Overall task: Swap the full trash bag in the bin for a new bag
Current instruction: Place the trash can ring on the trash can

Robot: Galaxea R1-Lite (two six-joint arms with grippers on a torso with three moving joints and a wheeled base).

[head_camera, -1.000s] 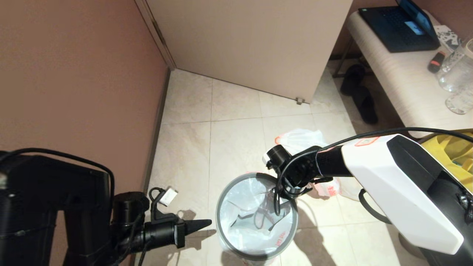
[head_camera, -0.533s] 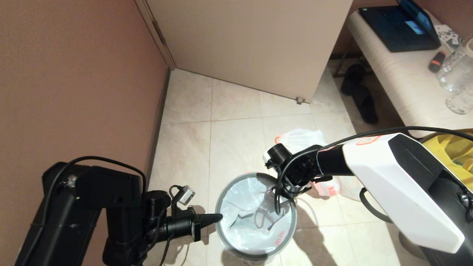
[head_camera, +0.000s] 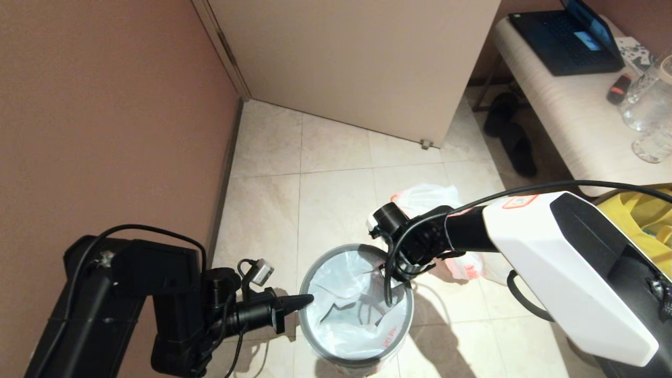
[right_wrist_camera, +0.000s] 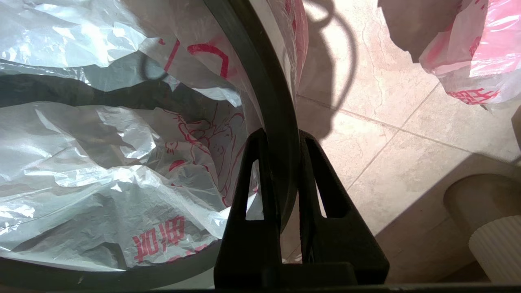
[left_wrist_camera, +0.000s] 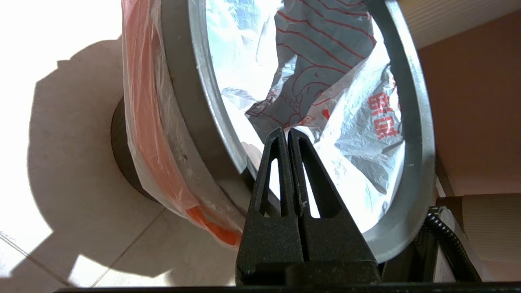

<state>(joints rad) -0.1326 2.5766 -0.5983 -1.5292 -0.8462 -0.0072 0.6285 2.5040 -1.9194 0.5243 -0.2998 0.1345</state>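
The bin (head_camera: 355, 310) stands on the tiled floor (head_camera: 336, 157) near the wall (head_camera: 105, 121), low in the head view and between the two arms, where each can reach one side of its mouth. The new bag (head_camera: 349, 315) already lines it: crumpled white film with the red cartoon drawing sags inside, and its pink band is folded down over the outside of the rim, which seems meant to keep the liner from sliding in. The grey hoop (head_camera: 315, 265) sits on top of that fold, apparently to pin the film in place.

The full bag (head_camera: 436, 202) lies on the floor just beyond the bin, behind the right arm, set aside so the mouth is free to work on.

The right gripper (right_wrist_camera: 283, 146) is at the bin's far-right edge, its fingers closed across the hoop with the rim pinched between them; judging by that hold, it is seating or steadying the hoop. The left gripper (left_wrist_camera: 287, 134) hovers at the near-left edge with its fingers pressed together and nothing between them, the tip just over the hoop, likely placed to press down or tuck film on that side.

A counter (head_camera: 567, 105) with a laptop (head_camera: 564, 39) stands well apart, far right.
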